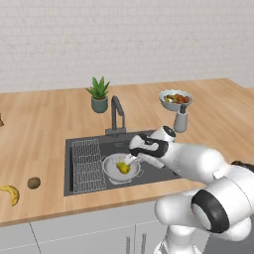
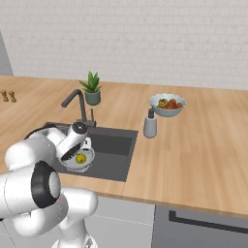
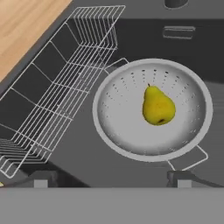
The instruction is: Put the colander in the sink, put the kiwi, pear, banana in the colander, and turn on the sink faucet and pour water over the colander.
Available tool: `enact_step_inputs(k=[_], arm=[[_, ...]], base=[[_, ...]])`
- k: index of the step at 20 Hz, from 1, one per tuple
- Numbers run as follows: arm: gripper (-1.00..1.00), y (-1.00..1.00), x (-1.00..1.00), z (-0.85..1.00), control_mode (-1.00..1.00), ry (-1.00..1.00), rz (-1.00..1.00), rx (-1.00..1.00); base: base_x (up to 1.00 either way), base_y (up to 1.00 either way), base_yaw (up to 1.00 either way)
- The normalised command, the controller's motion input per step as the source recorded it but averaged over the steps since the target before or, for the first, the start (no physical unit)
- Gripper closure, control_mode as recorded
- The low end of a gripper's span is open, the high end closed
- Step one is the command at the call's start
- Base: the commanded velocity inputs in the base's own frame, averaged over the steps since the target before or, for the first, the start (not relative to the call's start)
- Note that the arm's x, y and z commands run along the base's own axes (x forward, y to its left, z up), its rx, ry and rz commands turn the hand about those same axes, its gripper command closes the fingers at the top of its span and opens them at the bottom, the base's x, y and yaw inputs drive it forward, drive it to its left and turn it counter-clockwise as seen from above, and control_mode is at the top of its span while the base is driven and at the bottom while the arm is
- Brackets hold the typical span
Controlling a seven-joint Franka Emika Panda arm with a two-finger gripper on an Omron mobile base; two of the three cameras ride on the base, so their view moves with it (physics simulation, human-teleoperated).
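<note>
The colander (image 3: 152, 109) sits on the floor of the sink (image 1: 154, 171), toward the basin's front edge, and it holds one fruit: the pear (image 3: 157, 106), lying on its side a little off the middle of the bowl with its stem end pointing toward the back wall of the sink. Nothing else lies in the colander. Just beside it, along the left side of the basin, stands the wire rack (image 3: 57, 87), with no dish or fruit in it. The gripper (image 3: 111, 178) hangs above the colander with its fingers spread wide and nothing between them; the pear lies free below it. The faucet (image 1: 117, 115) stands at the back edge of the sink with its spout bent over the basin. The kiwi (image 1: 33, 182) lies on the counter (image 1: 44, 129) near its front edge, left of the sink, and the banana (image 1: 11, 193) lies farther left, close to the front left corner. Behind the sink stands a potted plant (image 1: 99, 94). Toward the right back of the sink a soap bottle (image 1: 180, 120) stands, and just behind it a bowl of mixed fruit (image 1: 175, 99).
</note>
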Motion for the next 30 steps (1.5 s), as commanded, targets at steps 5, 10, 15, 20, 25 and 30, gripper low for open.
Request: enact_step_inputs(k=[5, 10, 15, 20, 25, 30], arm=[[-1.0, 0.59, -0.39, 0.69, -1.0, 0.01, -0.2, -0.02], [-1.0, 0.79, -0.03, 0.73, -1.0, 0.13, -0.04, -0.03], [-1.0, 0.91, -0.05, 0.45, -1.0, 0.17, 0.0, -0.07], [-1.0, 1.0, 0.0, 0.25, -1.0, 0.06, 0.01, -0.17], [-1.0, 0.96, -0.03, -0.1, -1.0, 0.0, -0.07, -0.13], [-1.0, 0.59, -0.05, -0.05, -1.0, 0.11, -0.11, 0.0]], base=[[0.0, 0.0, 0.0], [0.0, 0.0, 0.0], [0.0, 0.0, 0.0], [0.0, 0.0, 0.0], [0.0, 0.0, 0.0], [0.0, 0.0, 0.0]])
